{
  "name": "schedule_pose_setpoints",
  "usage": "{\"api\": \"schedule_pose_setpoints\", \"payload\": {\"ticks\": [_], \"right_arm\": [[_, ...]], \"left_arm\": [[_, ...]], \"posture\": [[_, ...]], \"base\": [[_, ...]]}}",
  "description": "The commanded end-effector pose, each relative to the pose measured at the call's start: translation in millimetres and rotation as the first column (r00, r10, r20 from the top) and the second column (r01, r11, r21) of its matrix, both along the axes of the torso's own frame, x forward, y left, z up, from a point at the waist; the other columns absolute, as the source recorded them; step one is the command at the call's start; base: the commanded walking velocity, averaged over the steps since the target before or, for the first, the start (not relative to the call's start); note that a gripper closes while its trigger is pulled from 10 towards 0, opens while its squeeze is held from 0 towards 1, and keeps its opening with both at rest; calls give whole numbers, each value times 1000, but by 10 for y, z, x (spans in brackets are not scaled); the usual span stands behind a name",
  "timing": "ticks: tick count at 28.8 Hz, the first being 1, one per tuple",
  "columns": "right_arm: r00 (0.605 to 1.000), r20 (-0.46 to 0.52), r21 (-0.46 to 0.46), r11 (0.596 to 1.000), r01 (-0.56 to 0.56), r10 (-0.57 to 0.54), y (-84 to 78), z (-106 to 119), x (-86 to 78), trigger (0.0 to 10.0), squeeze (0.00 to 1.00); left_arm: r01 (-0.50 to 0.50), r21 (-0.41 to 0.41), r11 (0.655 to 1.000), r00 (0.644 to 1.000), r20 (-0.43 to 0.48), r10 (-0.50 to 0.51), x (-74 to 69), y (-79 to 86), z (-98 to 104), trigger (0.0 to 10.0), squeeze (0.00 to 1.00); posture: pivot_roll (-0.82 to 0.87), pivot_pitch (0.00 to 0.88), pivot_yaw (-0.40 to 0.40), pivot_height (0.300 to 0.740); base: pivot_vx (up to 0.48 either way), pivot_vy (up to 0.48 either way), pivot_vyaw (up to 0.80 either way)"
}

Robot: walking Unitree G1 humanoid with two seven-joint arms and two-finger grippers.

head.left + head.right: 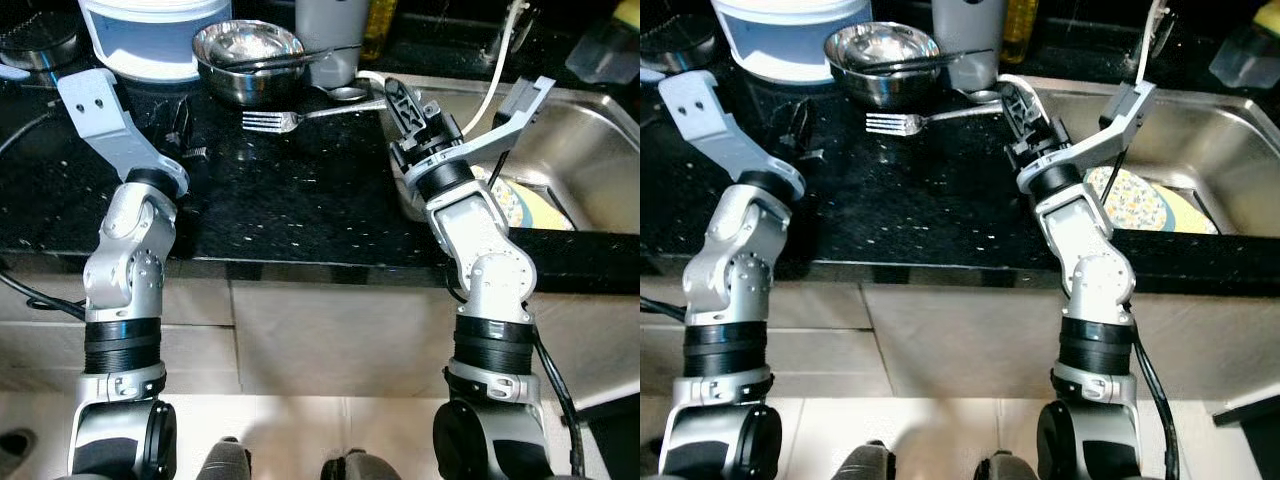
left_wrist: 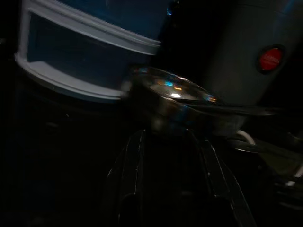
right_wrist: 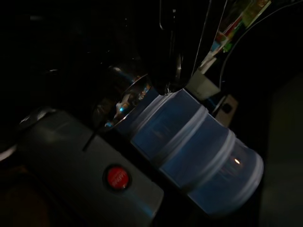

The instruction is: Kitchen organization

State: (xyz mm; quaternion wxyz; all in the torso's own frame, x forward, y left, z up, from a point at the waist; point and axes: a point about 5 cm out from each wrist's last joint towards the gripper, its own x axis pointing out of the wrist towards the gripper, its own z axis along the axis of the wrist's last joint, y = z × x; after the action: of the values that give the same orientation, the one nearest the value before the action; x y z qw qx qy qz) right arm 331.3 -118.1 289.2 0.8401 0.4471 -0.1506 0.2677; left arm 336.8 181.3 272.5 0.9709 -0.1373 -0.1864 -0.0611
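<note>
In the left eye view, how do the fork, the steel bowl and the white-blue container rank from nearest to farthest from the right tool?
From the right tool:
1. Fork, nearest.
2. Steel bowl, behind the fork.
3. White-blue container, far left at the back.

Silver jointed arms, long black fingers point(image 1: 408, 108)

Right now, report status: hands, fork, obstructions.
Left hand open, over counter. Right hand by sink edge, grip unclear. Fork before steel bowl. Spoon beside fork.
</note>
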Motion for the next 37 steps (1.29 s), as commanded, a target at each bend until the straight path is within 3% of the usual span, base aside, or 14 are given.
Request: {"api": "schedule_pose_setpoints", "payload": {"ticks": [1, 15, 30, 35, 37], "right_arm": [[1000, -1, 6, 1000, 29, -29, -78, -24, 10, 10000, 0], [1000, -8, -4, 1000, 27, -27, -62, -56, 24, 10000, 0], [999, -17, -22, 999, 31, -31, -56, -98, 43, 10000, 0], [997, -36, -142, 988, 68, -73, -20, -165, 75, 10000, 0], [980, -96, -348, 928, 133, -177, 33, -305, 189, 10000, 0]], "left_arm": [[7, 20, 1000, 1000, -16, -7, 14, -56, -38, 10000, 0], [-14, 33, 999, 1000, -15, 14, 22, -63, -79, 10000, 0], [-8, 9, 1000, 1000, -26, 8, 49, -70, -90, 10000, 0], [-15, 9, 1000, 999, -32, 15, 50, -66, -98, 10000, 0], [-18, 2, 1000, 999, -39, 18, 49, -56, -111, 10000, 0]], "posture": [[113, 84, -52, 740], [117, 89, -56, 740], [117, 86, -53, 740], [118, 87, -53, 740], [118, 90, -53, 740]], "base": [[0, -480, 0], [0, -464, 0], [0, 0, 0], [0, 0, 0], [0, 0, 0]]}}
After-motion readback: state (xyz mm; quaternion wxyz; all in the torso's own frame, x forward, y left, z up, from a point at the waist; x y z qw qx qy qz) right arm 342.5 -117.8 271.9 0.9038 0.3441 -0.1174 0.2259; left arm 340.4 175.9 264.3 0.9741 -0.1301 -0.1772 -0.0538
